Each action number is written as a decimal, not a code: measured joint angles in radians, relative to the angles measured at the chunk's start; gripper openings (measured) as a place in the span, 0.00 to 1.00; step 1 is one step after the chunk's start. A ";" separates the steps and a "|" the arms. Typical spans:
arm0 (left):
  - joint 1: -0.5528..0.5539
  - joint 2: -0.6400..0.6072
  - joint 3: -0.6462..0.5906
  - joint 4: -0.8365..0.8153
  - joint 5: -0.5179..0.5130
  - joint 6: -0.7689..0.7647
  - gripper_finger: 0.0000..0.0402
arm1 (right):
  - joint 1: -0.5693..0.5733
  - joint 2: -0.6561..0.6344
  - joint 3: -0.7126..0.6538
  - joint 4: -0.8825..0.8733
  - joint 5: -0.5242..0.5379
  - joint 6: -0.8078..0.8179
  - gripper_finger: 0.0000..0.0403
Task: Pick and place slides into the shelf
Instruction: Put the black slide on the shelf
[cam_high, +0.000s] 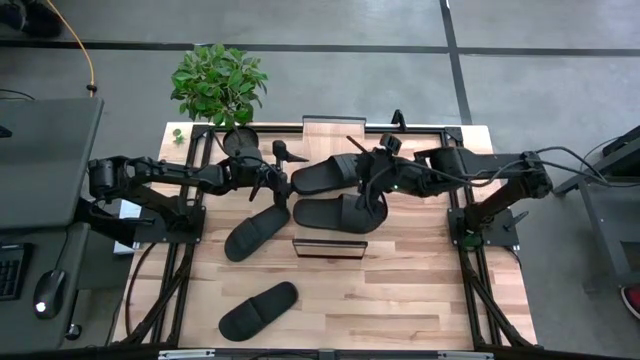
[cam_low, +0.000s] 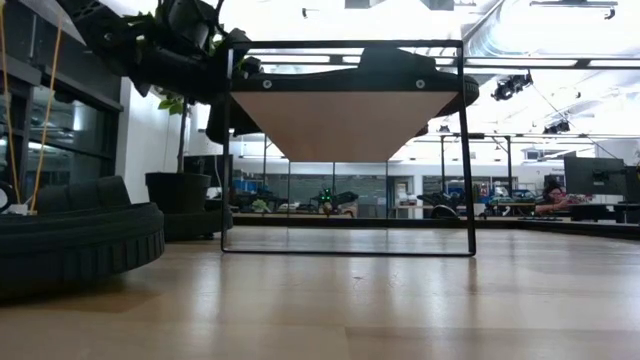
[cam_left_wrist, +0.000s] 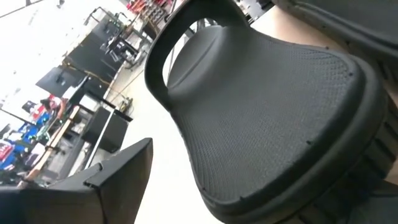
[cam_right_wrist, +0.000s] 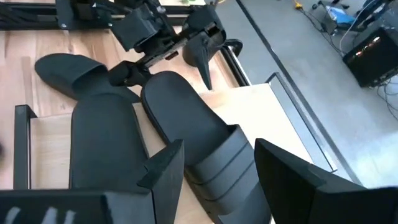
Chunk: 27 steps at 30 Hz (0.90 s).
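The shelf (cam_high: 335, 135) runs from the table's far edge toward its middle, and two black slides lie across its plank top: a far one (cam_high: 330, 176) and a nearer one (cam_high: 335, 213). My left gripper (cam_high: 283, 175) is open, its fingers standing either side of the far slide's heel end (cam_right_wrist: 165, 84) without touching it. My right gripper (cam_right_wrist: 217, 180) is open and hovers high above that slide's ribbed strap (cam_right_wrist: 227, 162). A third slide (cam_high: 255, 232) lies sole-down on the table left of the shelf. A fourth (cam_high: 258, 310) rests near the front edge.
A potted plant (cam_high: 220, 85) stands at the table's far left corner, close behind my left arm. The low view looks under the shelf's plank (cam_low: 345, 120) through its dark frame, with a slide (cam_low: 70, 240) close at the left. Bare table shows to the right of the shelf.
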 joint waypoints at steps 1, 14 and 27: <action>0.000 0.000 0.000 -0.001 -0.001 -0.005 0.81 | -0.007 0.000 0.000 -0.001 -0.012 0.000 0.47; 0.003 -0.134 -0.008 -0.209 -0.084 -0.040 0.76 | -0.062 0.000 0.000 -0.013 -0.050 -0.004 0.47; 0.001 -0.192 -0.012 -0.407 -0.109 -0.068 0.75 | -0.155 0.000 -0.057 0.026 -0.077 -0.064 0.47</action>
